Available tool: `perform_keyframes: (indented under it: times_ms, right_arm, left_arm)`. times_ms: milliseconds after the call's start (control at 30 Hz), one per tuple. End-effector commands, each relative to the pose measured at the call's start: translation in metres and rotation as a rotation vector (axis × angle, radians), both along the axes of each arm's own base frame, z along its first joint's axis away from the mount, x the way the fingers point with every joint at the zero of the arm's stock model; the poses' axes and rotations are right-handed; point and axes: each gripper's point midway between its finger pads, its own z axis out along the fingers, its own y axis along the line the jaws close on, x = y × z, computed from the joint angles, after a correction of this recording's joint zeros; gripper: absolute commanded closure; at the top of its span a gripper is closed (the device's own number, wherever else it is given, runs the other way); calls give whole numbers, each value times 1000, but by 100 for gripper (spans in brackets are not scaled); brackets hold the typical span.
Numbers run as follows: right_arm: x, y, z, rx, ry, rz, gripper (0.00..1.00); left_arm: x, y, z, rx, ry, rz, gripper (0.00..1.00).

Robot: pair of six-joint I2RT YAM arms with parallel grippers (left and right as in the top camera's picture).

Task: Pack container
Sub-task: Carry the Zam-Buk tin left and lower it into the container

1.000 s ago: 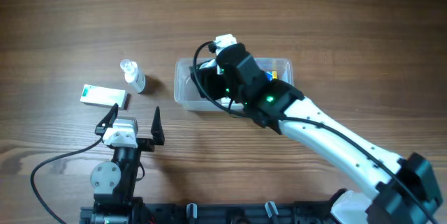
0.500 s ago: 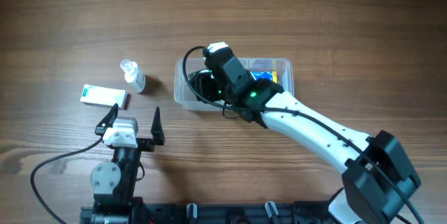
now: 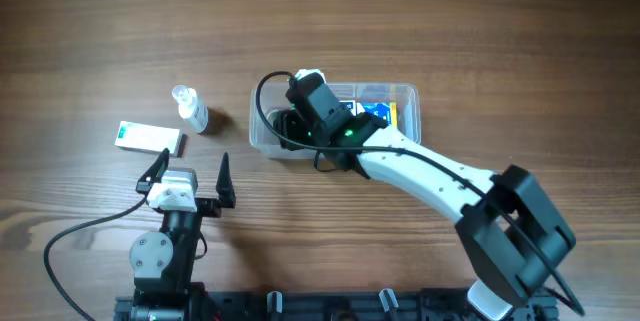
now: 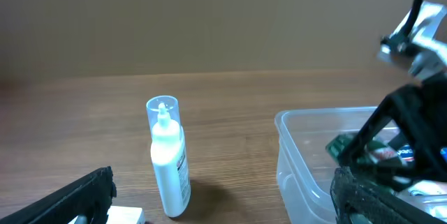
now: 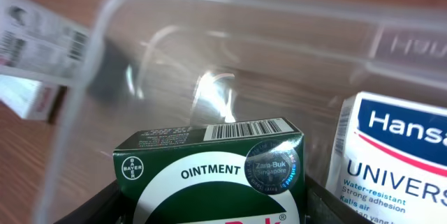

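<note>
Right end effector (image 5: 209, 213) clamped on green ointment box (image 5: 209, 172) inside container (image 5: 75, 98), beside its end wall.

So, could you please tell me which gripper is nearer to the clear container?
Right. The right gripper is down inside the container, gripping a green ointment box; the left gripper stands open outside it, off to its left.

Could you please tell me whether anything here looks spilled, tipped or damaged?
Nothing stands out: the bottle stands upright, the white-and-green box lies flat beside it, and the container sits level, nothing spilled.
</note>
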Motion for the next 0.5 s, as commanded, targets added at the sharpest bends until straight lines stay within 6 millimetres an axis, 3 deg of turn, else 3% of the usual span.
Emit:
perform_keyframes:
  times_ms: [0, 67, 467]
  right_arm:
    - [4, 7, 1, 8, -13, -12, 64]
    - [5, 8, 2, 13, -18, -11, 52]
    - [4, -8, -7, -66, -9, -47, 49]
  left_arm:
    - [0, -3, -2, 14, -3, -17, 0]
    - [0, -3, -2, 14, -3, -17, 0]
    - [0, -3, -2, 14, -3, -17, 0]
